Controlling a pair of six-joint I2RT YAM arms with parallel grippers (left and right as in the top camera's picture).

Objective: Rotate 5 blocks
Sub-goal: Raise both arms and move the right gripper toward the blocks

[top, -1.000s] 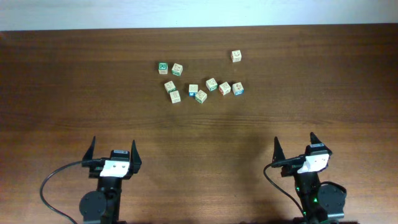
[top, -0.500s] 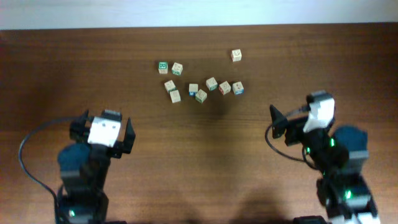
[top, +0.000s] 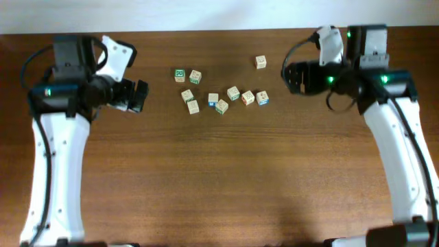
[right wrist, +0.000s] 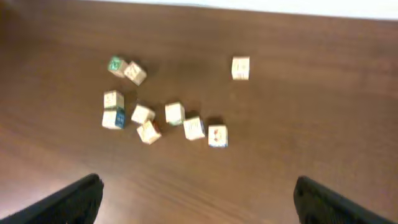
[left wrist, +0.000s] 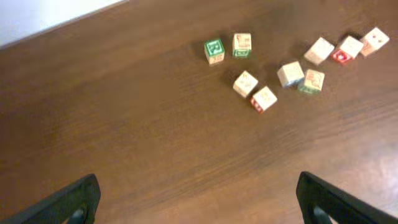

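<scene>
Both pairs of jaws stood wide apart with nothing between them, held above the tabletop (top: pixel 219 171). The left jaws were on the left of the green-framed cube (top: pixel 180 75). The right jaws were well to its right, past the lone cube (top: pixel 260 62).

The blocks (top: pixel 233 93) lay in a loose row to the right of the green-framed cube and slightly nearer the robot, and some of them almost touched.

That crowding looked like the main hazard. A finger lowered beside one block could shove its neighbour, or a turn could drag two round together. The paler cubes (top: pixel 187 95), just beside the green-framed cube, looked much the same, so the wrong piece might be turned and the count of five lost. Such small cubes could also slip or tip in a wide grip. Both arms reaching into the row at once risked a clash.
</scene>
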